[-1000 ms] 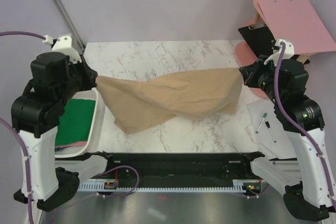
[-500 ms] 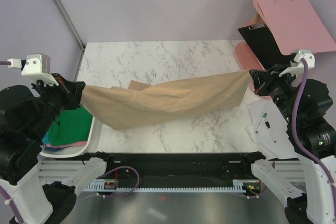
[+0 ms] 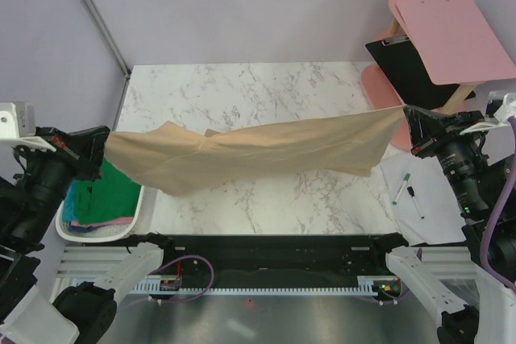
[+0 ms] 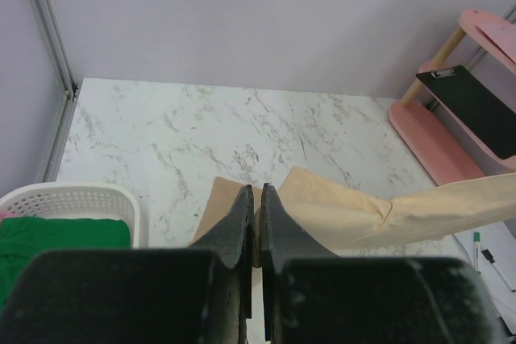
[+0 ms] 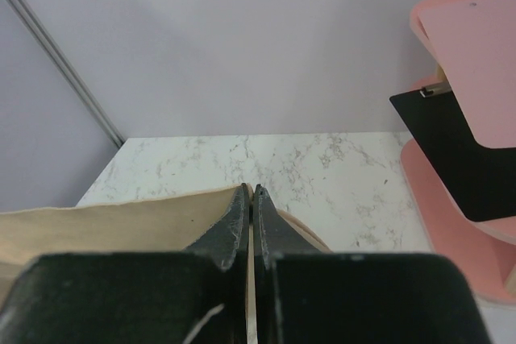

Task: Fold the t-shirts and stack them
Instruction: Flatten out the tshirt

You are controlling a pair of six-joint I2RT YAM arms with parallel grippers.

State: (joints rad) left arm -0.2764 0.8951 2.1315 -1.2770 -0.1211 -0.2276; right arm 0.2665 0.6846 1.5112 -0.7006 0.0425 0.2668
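1. The tan t-shirt (image 3: 258,155) hangs in the air, strung from side to side over the marble bench (image 3: 242,86). Its middle sags, and whether the lowest fold brushes the top cannot be told.
2. The left claw (image 3: 103,141) is clenched on the shirt's left end, out above the white basket (image 3: 142,199).
3. The right claw (image 3: 409,121) is pinched tight on the right corner, just past the bench's right edge.
4. This cloth looks light, soft and limp. It droops between the grips, and a twist shows left of centre. Corners and hems are the best places to hold it, since a thin pinch could slip.
5. A green shirt (image 3: 113,191) lies in the basket over teal and pink ones.
6. On the right are two pens (image 3: 405,187) and a black clipboard (image 3: 407,62). A low sweep on that side could snag them.
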